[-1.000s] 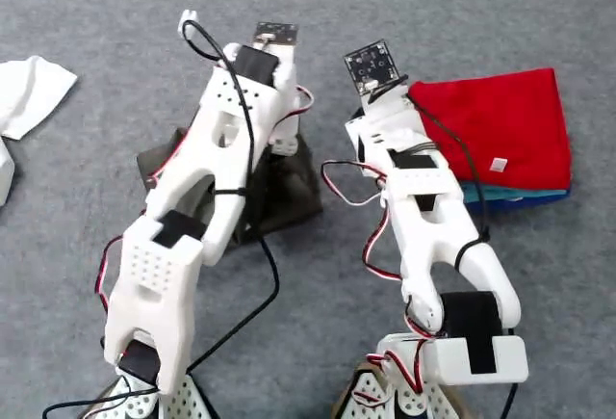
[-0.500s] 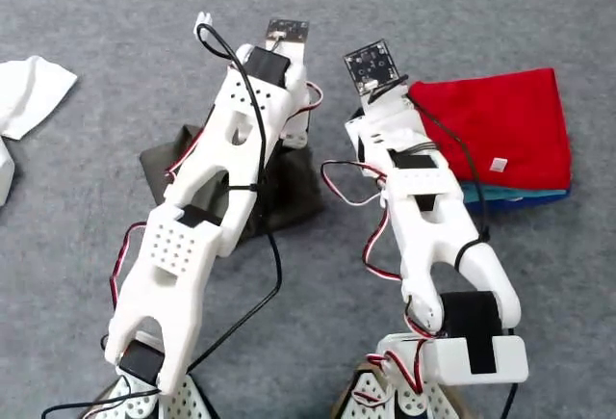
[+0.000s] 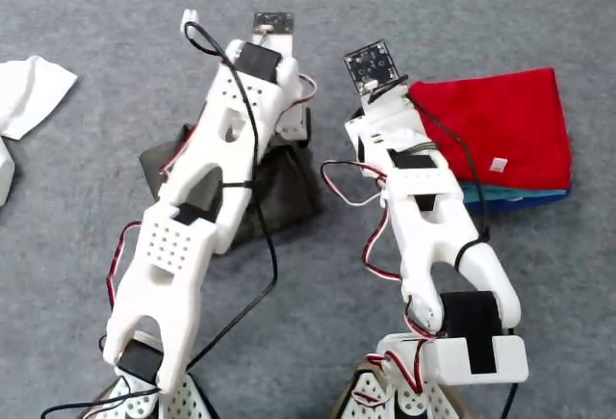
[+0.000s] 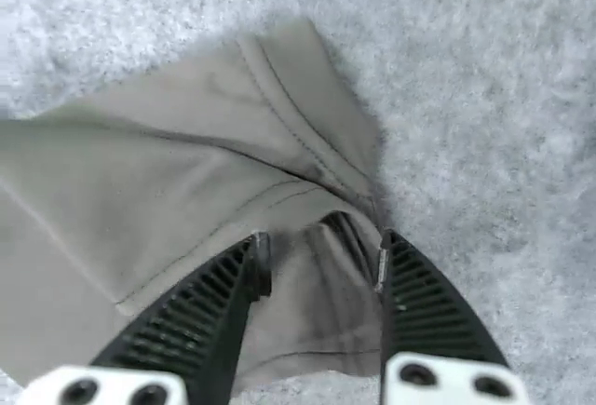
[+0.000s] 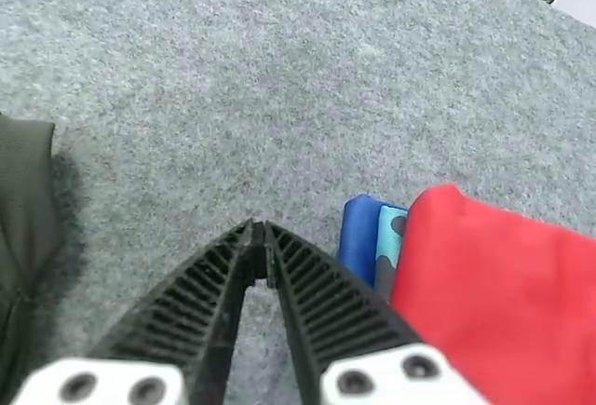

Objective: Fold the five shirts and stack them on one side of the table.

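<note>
Folding shirt four, by my read. The stack has red on top with teal and blue edges under it, so three look done.

The olive shirt lies on the table well apart from the stack, on the other side of the right arm. It's compact but rumpled, partly folded at best.

Left gripper has its fingers apart, straddling a raised crease on the olive shirt's stack-side corner. Can't tell if the tips are touching cloth yet.

Right gripper has its fingers together and holds nothing. It hangs over bare table just beside the stack, between it and the olive shirt.

Next move, as I see it: close the left gripper on that crease and take every layer, or the fold will open on the lift. The right arm sits on the line to the stack, so it should clear out or pin the cloth.

The white shirt is farthest from the stack, beyond the olive one. It's unfolded and likely the last.
</note>
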{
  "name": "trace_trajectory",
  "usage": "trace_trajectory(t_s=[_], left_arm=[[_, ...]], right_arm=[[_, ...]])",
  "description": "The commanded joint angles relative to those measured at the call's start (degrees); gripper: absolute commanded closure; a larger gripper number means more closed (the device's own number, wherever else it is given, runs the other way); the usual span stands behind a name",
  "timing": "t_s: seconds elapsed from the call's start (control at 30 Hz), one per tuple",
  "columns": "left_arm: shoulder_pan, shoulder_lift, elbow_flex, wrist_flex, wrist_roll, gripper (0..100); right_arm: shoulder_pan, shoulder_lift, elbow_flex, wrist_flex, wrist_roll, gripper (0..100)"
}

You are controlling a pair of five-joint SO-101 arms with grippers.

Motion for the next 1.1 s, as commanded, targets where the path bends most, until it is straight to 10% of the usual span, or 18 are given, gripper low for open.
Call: trace_trajectory(t_s=[0.0, 0.13, 0.6, 1.07], left_arm=[[-6.68, -9.27, -2.02, 0.7, 0.26, 83], [-16.0, -18.51, -0.35, 0.7, -4.75, 98], [-49.32, -47.25, 47.82, -6.59, -20.13, 98], [-61.63, -67.21, 96.97, -34.81, -26.11, 98]], right_arm=[[-0.31, -1.89, 0.04, -1.32, -0.26, 99.6], [-0.92, -3.38, -0.84, 1.14, -0.09, 99.6], [-26.15, -13.85, -22.73, 55.21, 11.69, 99.6], [-37.23, 12.18, -39.96, 56.09, 11.6, 99.6]])
